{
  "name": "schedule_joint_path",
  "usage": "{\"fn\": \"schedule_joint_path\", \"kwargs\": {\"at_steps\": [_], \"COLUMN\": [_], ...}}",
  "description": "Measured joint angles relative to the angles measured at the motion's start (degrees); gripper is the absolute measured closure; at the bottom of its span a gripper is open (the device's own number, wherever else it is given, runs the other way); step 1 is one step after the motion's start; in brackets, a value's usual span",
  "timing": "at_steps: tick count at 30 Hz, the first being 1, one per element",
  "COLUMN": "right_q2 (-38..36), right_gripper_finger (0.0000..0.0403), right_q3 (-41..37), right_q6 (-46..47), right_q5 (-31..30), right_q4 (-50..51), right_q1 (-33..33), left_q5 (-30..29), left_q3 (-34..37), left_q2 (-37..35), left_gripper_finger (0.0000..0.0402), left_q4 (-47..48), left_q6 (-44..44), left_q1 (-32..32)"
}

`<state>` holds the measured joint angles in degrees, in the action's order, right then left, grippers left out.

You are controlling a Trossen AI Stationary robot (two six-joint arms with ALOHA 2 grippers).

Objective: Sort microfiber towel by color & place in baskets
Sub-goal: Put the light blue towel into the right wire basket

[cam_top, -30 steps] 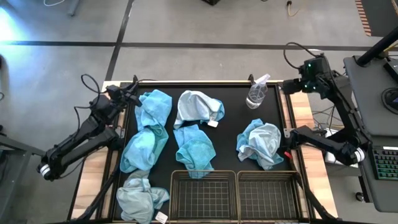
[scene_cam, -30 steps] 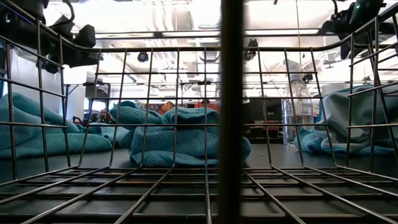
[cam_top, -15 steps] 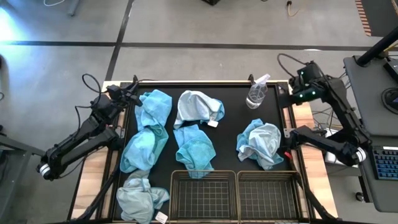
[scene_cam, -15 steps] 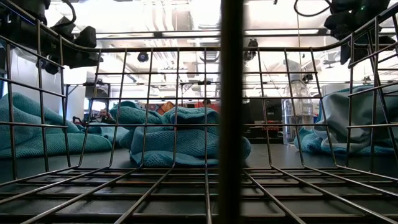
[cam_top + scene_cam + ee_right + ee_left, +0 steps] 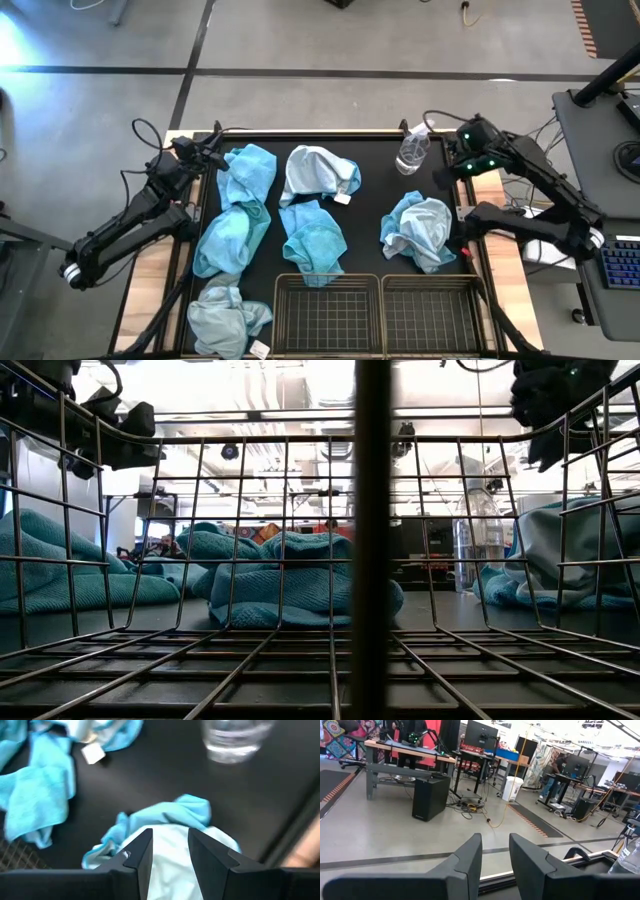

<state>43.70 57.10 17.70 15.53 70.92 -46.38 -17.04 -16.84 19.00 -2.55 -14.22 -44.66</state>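
Note:
Several microfiber towels lie on the black table. Turquoise ones are at the far left point(image 5: 248, 168), the left point(image 5: 232, 238) and the middle point(image 5: 312, 238). Pale grey-blue ones lie at the far middle point(image 5: 318, 172) and the near left corner point(image 5: 228, 318). A pale one on a turquoise one forms the right heap point(image 5: 420, 228). Two wire baskets point(image 5: 328, 310) point(image 5: 432, 310) stand at the near edge. My right gripper point(image 5: 447, 170) point(image 5: 170, 837) hangs open in the air, slanting down over the right heap point(image 5: 172, 870). My left gripper point(image 5: 215, 152) point(image 5: 495, 860) waits open at the far left corner.
A clear spray bottle point(image 5: 413, 148) point(image 5: 235, 737) stands at the far right, close beside my right gripper. Wooden strips point(image 5: 486, 200) border the table on the left and right. A small white tag point(image 5: 93, 753) lies by the far-middle towel.
My right gripper has swung from beyond the table's far right corner toward the left and near side, sinking and tipping downward over the right towel heap. Its fingers stay open. No towel has moved.

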Motion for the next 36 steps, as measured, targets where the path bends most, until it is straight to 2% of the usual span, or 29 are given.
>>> {"fn": "schedule_joint_path", "kwargs": {"at_steps": [9, 16, 20, 29, 36], "right_q2": [3.48, 9.92, 14.14, 21.14, 22.84], "right_gripper_finger": [0.0284, 0.0284, 0.0284, 0.0284, 0.0284], "right_q3": [-0.07, -0.15, -0.15, -0.15, -0.18], "right_q6": [7.46, 12.44, 12.76, 12.08, 9.29], "right_q5": [-0.34, -0.39, -0.39, -1.00, -8.17], "right_q4": [-2.23, -1.27, 0.12, 2.35, 3.94], "right_q1": [16.60, 29.47, 34.74, 37.65, 37.65], "left_q5": [0.00, 0.00, 0.00, 0.00, 0.02], "left_q3": [0.04, 0.04, 0.04, 0.04, 0.04], "left_q2": [-0.02, -0.02, -0.02, -0.02, 0.00], "left_gripper_finger": [0.0318, 0.0318, 0.0318, 0.0318, 0.0318], "left_q4": [0.00, 0.00, -0.02, 0.02, 0.04], "left_q6": [-0.02, -0.04, -0.04, -0.04, -0.04], "left_q1": [0.00, 0.00, 0.00, 0.00, 0.00]}}
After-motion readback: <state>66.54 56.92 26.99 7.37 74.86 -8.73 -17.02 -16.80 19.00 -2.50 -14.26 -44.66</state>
